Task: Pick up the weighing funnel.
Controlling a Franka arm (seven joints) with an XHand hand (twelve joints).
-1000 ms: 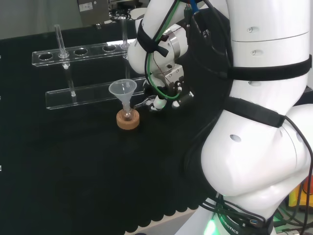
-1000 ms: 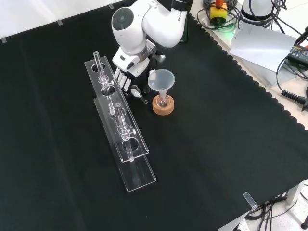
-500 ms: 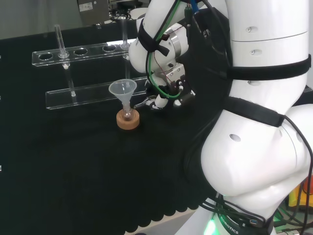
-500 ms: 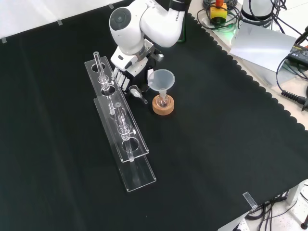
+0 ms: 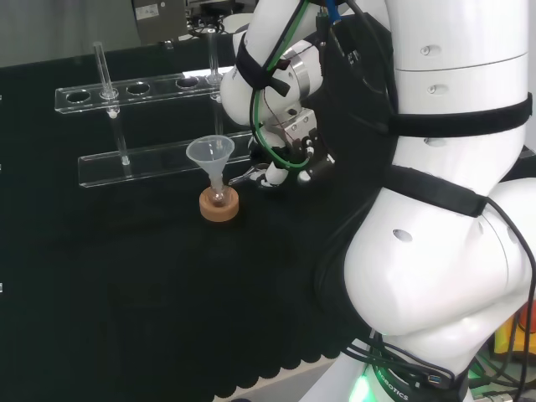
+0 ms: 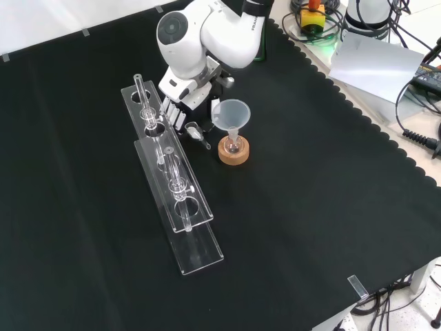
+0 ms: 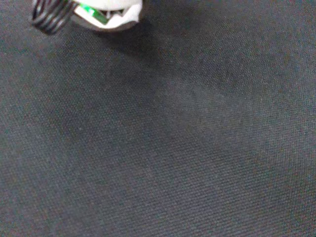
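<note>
The weighing funnel (image 6: 196, 130), a small clear scoop with a short stem, sits at the tips of my black and white hand (image 6: 178, 109), just above the cloth in the front view. In the head view the hand (image 5: 283, 167) has its fingers curled round the weighing funnel (image 5: 248, 174), whose stem points left toward the big funnel. The wrist view looks down on bare black cloth, with a white part of the hand (image 7: 106, 12) at its edge.
The big funnel (image 5: 210, 154) stands in a small flask on a cork ring (image 5: 219, 204), close to the left of the hand in the head view. One clear test tube rack (image 6: 180, 200) holding glass tubes (image 6: 141, 96) lies beside the hand.
The hand has shifted slightly, and the weighing funnel has moved with it. The big funnel and the rack have stayed put.
</note>
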